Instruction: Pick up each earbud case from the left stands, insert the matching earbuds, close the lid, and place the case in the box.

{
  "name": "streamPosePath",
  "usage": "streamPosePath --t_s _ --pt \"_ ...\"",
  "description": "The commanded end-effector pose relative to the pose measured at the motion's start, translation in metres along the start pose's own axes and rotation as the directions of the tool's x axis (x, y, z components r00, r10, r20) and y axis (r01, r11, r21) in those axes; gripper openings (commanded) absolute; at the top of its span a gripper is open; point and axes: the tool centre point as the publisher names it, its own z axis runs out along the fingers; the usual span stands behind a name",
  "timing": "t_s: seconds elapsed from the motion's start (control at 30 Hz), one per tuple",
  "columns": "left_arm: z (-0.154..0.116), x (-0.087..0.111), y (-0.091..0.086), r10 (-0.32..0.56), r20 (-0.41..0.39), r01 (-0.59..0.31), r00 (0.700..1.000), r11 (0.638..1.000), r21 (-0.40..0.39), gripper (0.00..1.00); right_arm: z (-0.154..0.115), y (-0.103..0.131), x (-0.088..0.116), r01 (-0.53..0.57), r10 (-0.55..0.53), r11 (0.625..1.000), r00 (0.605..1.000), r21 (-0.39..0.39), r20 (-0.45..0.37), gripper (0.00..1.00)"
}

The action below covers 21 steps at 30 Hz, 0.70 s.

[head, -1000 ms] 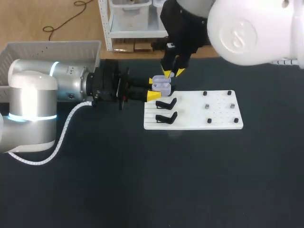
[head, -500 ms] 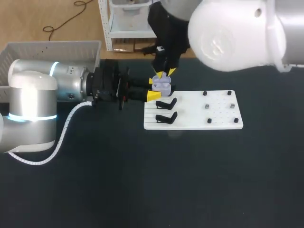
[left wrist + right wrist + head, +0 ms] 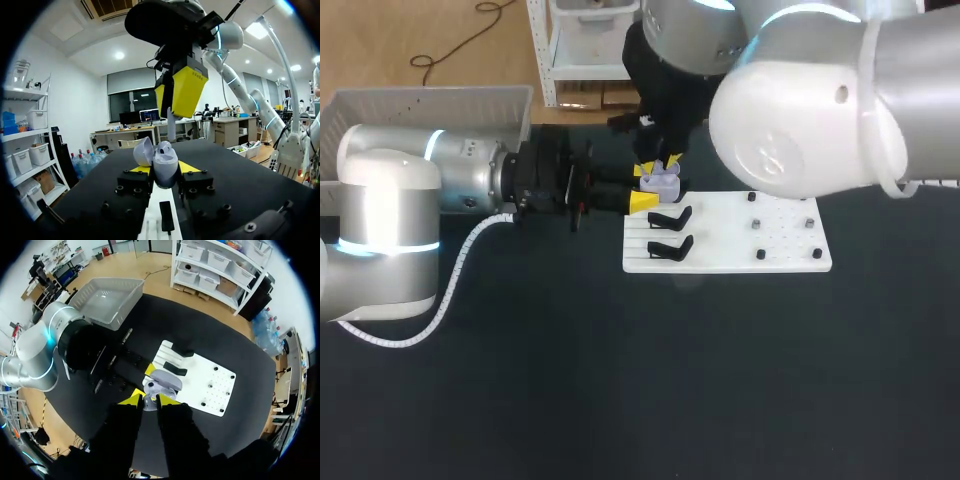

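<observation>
At the far left corner of the white board (image 3: pixel 790 255), the right gripper (image 3: pixel 663 160) has dropped lower and slid left since a second ago, so its yellow tips now sit right over the open case (image 3: pixel 662 181). It points straight down, pinching an earbud (image 3: pixel 171 127). The left gripper (image 3: pixel 645 187) reaches in level from the left, clamped on the case from both sides.

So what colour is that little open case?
Pale lilac. The case shows best in the left wrist view.
</observation>
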Motion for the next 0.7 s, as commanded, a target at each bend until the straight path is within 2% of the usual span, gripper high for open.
streamPosePath --t_s 0.03,0.7 --pt "0.000 0.000 -0.001 0.002 0.000 -0.002 1.000 1.000 -0.005 0.00 0.003 -0.001 0.006 -0.003 0.002 1.000 0.999 0.005 0.032 0.00" --pt "0.000 0.000 -0.001 0.002 0.000 -0.002 1.000 1.000 -0.005 0.00 0.013 0.000 0.000 0.009 -0.009 1.000 1.000 0.002 0.023 0.00"
